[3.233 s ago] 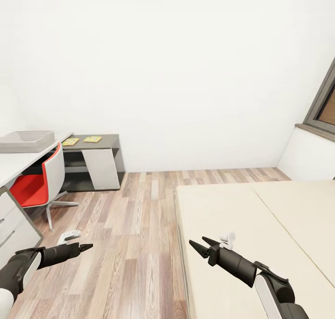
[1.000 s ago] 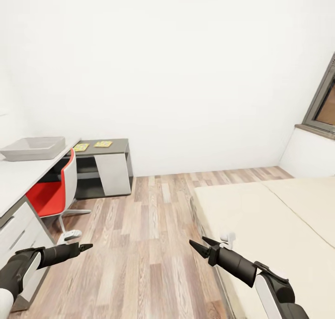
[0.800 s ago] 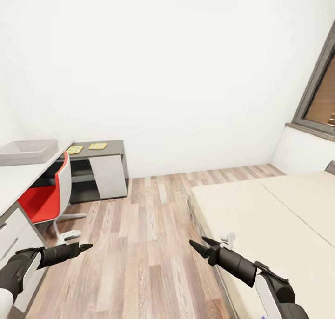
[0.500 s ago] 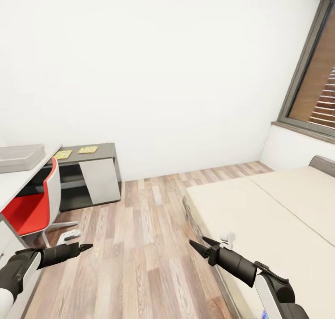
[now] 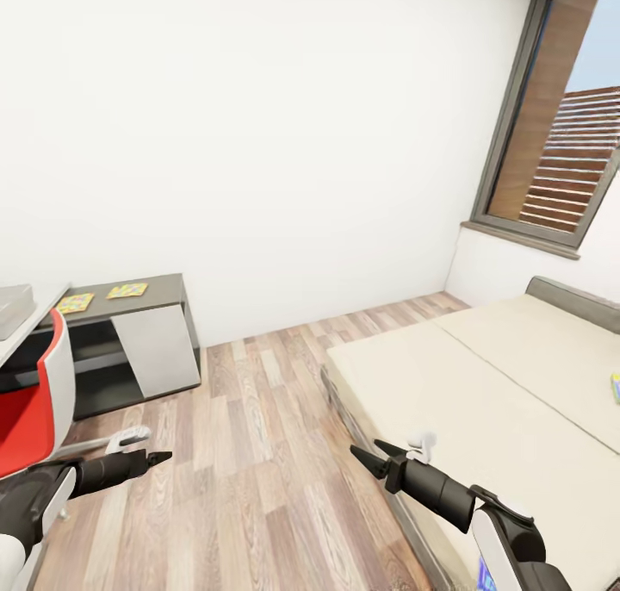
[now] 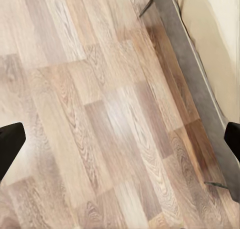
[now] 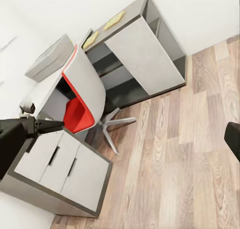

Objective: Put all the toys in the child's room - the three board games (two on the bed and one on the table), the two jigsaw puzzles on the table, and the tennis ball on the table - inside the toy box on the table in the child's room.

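Camera has swung right vs. earlier frames: worktop (image 5: 151, 291) now sits at head view's far left, window (image 5: 560, 143) and more of the bed (image 5: 482, 401) have come into view at right. Both arms sit at the same spots in the pic as before, so the shift is the view's, not the things'.

Head view: L hand (image 5: 159, 457) low left, over wood floor (image 5: 258, 453), fingers wide apart but seen edge-on, holding nothing. R hand (image 5: 366, 453) low centre-right, just above bed's near edge, fingers apart in a narrow V, empty.

Jigsaw puzzles (image 5: 127, 290): two small multicoloured squares lying flat on the dark lower section of worktop, side by side, apart from each other. Toy box (image 5: 13, 302): only a pale grey corner shows at left edge, on the higher pale part of worktop. Red-and-white chair (image 5: 39, 393) stands in front of it, cut by the frame.

Bed: beige mattress, grey frame, low grey headboard under the window. Small coloured item at far right edge of mattress (image 5: 615, 388), cropped; prob. a board game, can't tell which.

R wrist view: toy box (image 7: 50, 58) on pale worktop, puzzles (image 7: 114, 20) beyond on the dark section, chair (image 7: 82, 96) tucked alongside, white drawer unit (image 7: 65, 166) below. L hand's tip (image 7: 50, 125) shows there too, side-on, open.

L wrist view: floor planks (image 6: 100, 114) w/ bed's grey frame edge (image 6: 187, 74) running along one side.
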